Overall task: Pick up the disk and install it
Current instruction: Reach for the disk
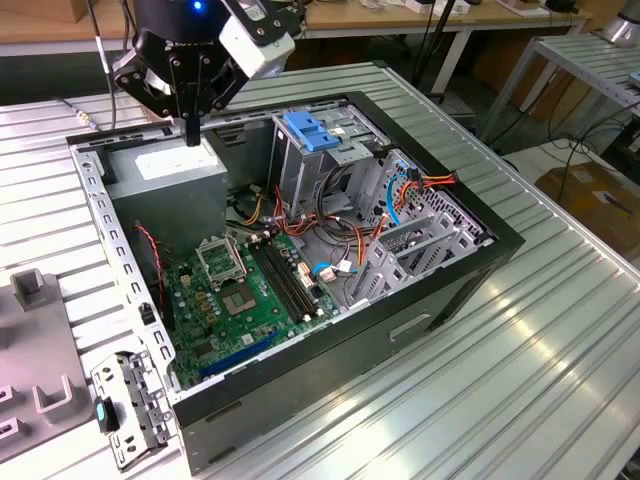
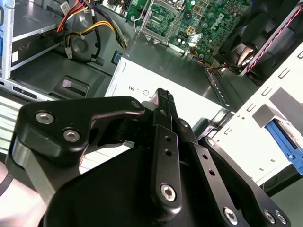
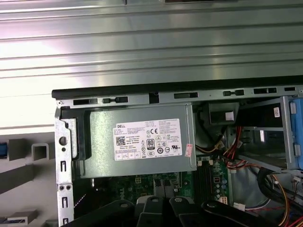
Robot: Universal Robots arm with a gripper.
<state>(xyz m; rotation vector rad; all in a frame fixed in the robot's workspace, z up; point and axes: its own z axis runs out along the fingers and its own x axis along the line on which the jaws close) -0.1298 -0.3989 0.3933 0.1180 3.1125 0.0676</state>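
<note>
Gripper [image 1: 191, 128] hangs over the open computer case [image 1: 330, 390], fingers pressed together on nothing, just above the grey power box [image 3: 102, 142]. I see the drive cage [image 1: 300, 170] near it, and its bay looks vacant to me. Where the disk lies I cannot tell. A blue sliver [image 3: 2, 150] beside the grey rack [image 3: 19, 161] outside the case may be its rail. I judge the disk stiff, dense, slick-faced and shock-shy, best pinched across its plastic side rails.
</note>
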